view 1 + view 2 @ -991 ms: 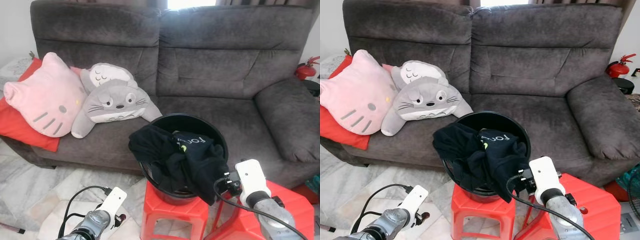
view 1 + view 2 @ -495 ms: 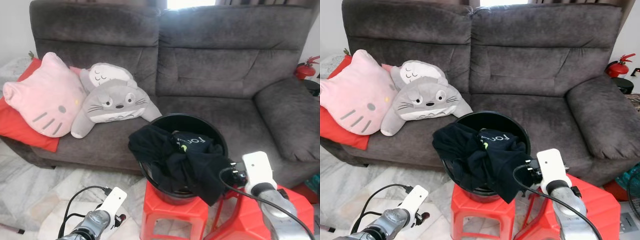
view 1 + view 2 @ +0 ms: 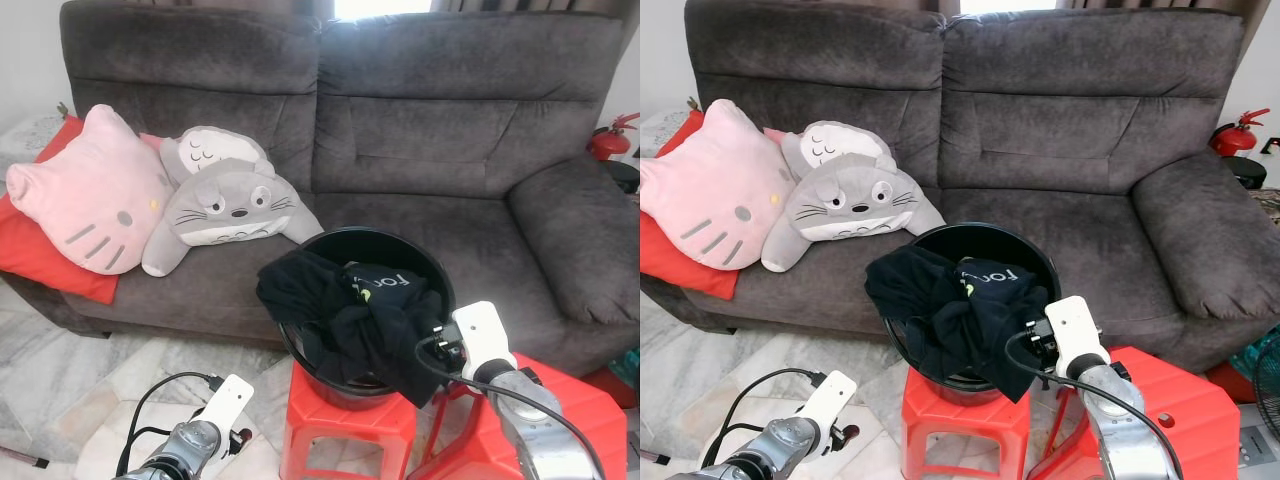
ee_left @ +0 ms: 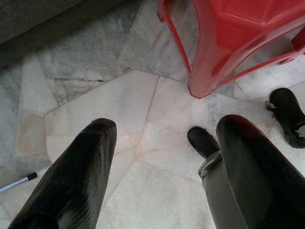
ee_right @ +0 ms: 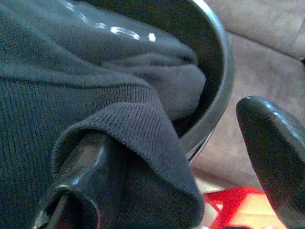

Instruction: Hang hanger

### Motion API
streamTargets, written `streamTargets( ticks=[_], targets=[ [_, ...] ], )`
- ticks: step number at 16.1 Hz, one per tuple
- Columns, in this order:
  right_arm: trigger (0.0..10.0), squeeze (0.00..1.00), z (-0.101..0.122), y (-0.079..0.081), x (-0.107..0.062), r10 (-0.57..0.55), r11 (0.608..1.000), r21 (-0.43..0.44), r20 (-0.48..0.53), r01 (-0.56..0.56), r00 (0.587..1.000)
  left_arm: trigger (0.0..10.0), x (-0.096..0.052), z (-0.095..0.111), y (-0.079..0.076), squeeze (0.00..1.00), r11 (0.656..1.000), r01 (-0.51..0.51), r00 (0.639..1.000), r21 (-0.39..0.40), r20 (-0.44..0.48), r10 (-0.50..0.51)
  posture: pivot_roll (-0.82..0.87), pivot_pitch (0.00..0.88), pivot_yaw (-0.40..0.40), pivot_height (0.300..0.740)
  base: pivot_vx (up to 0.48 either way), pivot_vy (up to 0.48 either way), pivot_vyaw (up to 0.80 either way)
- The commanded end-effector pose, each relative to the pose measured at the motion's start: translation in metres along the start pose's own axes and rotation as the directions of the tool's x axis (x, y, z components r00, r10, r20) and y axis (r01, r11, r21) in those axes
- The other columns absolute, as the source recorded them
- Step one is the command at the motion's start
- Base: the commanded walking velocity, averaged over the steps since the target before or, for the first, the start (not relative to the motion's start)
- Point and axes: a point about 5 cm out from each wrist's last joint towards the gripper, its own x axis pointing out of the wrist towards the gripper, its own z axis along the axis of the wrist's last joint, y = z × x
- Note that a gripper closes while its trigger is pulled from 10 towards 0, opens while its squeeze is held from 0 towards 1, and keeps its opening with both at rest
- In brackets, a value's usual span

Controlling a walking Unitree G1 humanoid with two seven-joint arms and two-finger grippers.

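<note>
A black garment (image 3: pixel 350 312) is heaped in a black bucket (image 3: pixel 400 244) and spills over its front rim. The bucket stands on a red stool (image 3: pixel 340 428) before the sofa. My right gripper (image 5: pixel 181 157) is at the bucket's right side, open; a fold of the garment (image 5: pixel 119 129) drapes over one finger (image 5: pixel 78 183), and the other finger (image 5: pixel 274 148) stands apart beside the bucket's rim (image 5: pixel 221 62). My left gripper (image 4: pixel 167 125) hangs low at the left, open over the marble floor.
A second red stool (image 3: pixel 575 425) stands under my right arm. The grey sofa (image 3: pixel 450 150) carries a pink cat cushion (image 3: pixel 95 195) and a grey plush (image 3: pixel 230 205) at its left. A red fire extinguisher (image 3: pixel 610 140) is at the far right.
My right wrist swung out to the right, then came back left and closer to the bucket. The garment's hanging edge shifted with it. The left arm has not moved.
</note>
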Motion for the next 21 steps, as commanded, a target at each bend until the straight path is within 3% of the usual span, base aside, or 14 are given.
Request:
streamTargets(
  ticks=[1, 2, 3, 8, 21],
  targets=[
    [10.0, 0.0, 0.009, -0.005, 0.002, -0.026, 0.999, 0.02, 0.05, 0.025, 0.998, 10.0, 0.0, -0.004, 0.0, 0.0, 1.0, 0.0, 1.0, 0.017, -0.021, 0.0, -0.23, 0.0, 0.002, 0.74, 0.0, 0.0, 0.0],
    [8.7, 0.0, 0.01, -0.006, 0.002, -0.028, 0.999, 0.026, 0.064, 0.027, 0.998, 10.0, 0.0, -0.005, 0.0, 0.0, 1.0, 0.0, 1.0, 0.018, -0.022, 0.0, -0.23, 0.0, 0.005, 0.74, 0.0, 0.0, 0.0],
    [0.0, 0.0, 0.01, -0.006, 0.001, -0.035, 0.999, 0.043, 0.076, 0.032, 0.997, 10.0, 0.0, -0.005, 0.0, 0.0, 1.0, 0.0, 1.0, 0.019, -0.023, 0.0, -0.23, 0.0, 0.005, 0.74, 0.0, 0.0, 0.0],
    [0.0, 0.0, 0.001, 0.004, 0.002, 0.042, 0.998, 0.054, 0.048, -0.044, 0.998, 10.0, 0.0, -0.005, -0.001, 0.0, 1.0, 0.003, 1.0, 0.03, -0.027, -0.002, -0.22, 0.0, 0.003, 0.74, 0.0, 0.0, 0.0],
    [0.0, 0.0, -0.003, 0.001, 0.008, 0.023, 0.996, 0.087, 0.044, -0.026, 0.999, 10.0, 0.0, -0.005, -0.001, 0.0, 1.0, -0.002, 1.0, 0.028, -0.027, 0.003, -0.21, 0.0, -0.005, 0.74, 0.0, 0.0, 0.0]
  ],
)
